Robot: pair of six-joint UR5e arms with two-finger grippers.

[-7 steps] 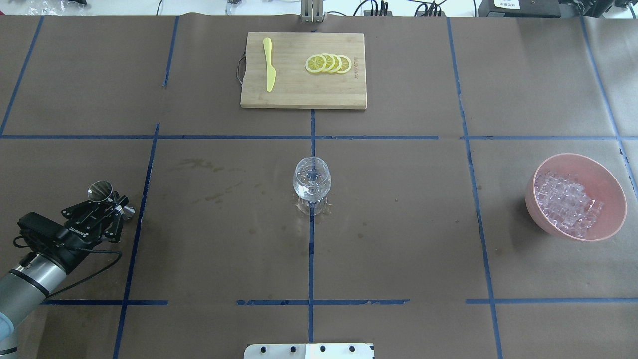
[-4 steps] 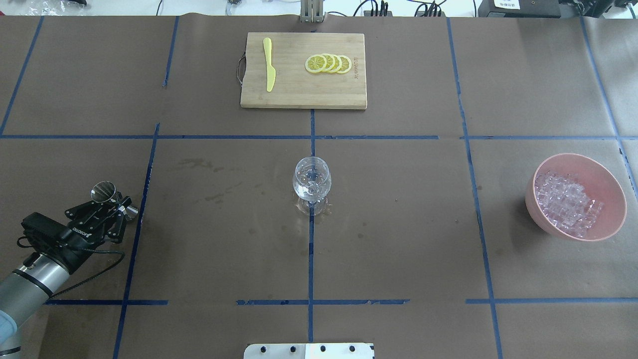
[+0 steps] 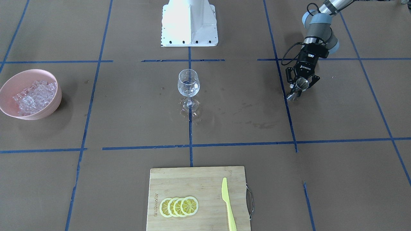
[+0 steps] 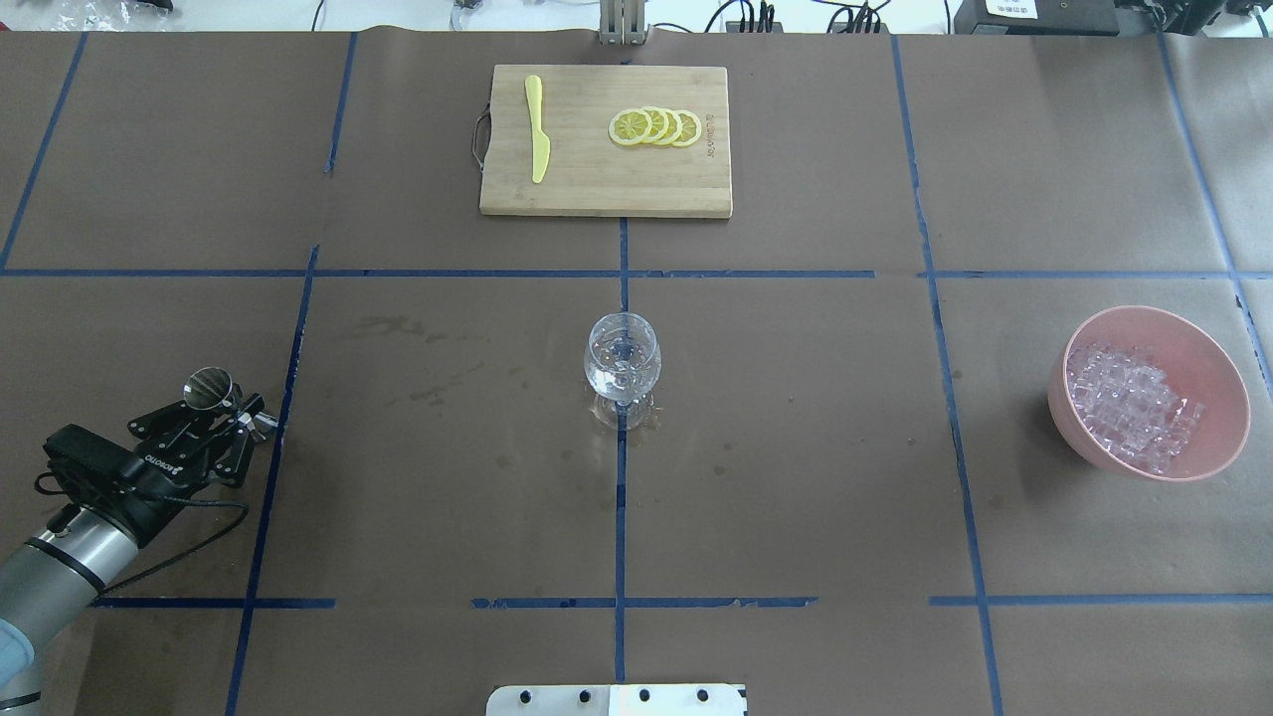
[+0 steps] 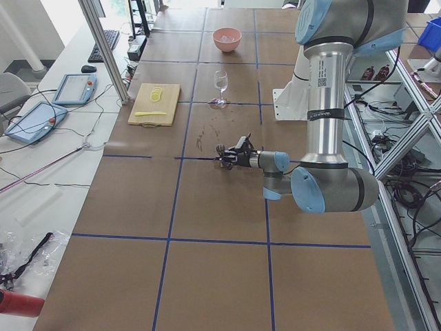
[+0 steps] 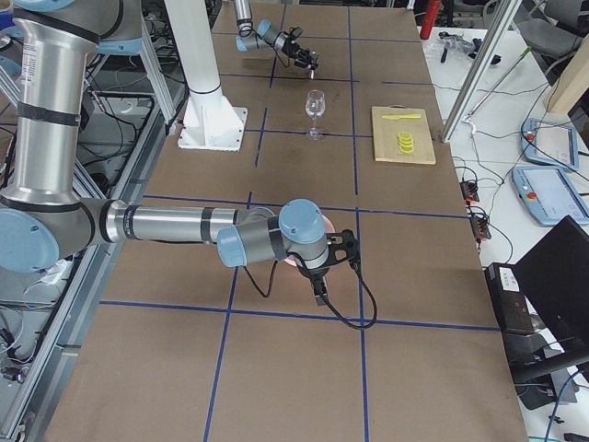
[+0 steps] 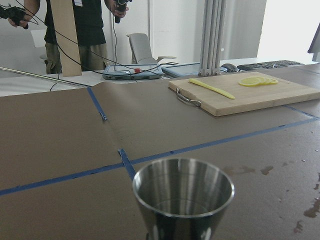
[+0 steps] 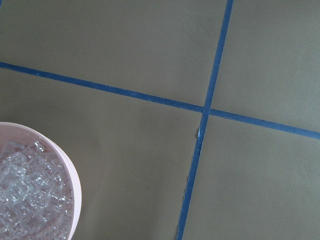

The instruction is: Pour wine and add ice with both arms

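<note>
Across the bench (image 3: 337,179) in the front-facing view, the left gripper (image 3: 297,89) is seen pinched on a steel jigger (image 3: 302,83), which is held tilted and low beside a blue tape line; whether its lower end touches the paper cannot be told. A glass (image 3: 188,80) is stood at the centre with a little wine (image 3: 188,91) in its lower part, and wet marks are spread round its foot. At that view's left edge a pink bowl (image 3: 55,99) is heaped with ice (image 3: 32,95). Nearest the camera a board (image 3: 199,179) is laid with lemon slices (image 3: 179,206) and a knife (image 3: 228,205). From overhead, the jigger (image 4: 209,383) is shown at the left, the glass (image 4: 622,348) in the middle and the ice (image 4: 1129,403) at the right, all well apart. From the right end, the right gripper (image 6: 336,253) is seen hung over the bowl, most of which is hidden. This gripper is spread wide open. Through the left wrist camera, the jigger's round mouth is shown at the bottom, with the board beyond it. Through the right wrist camera, the bowl's rim and the ice are caught in the lower left corner, near a tape cross.
</note>
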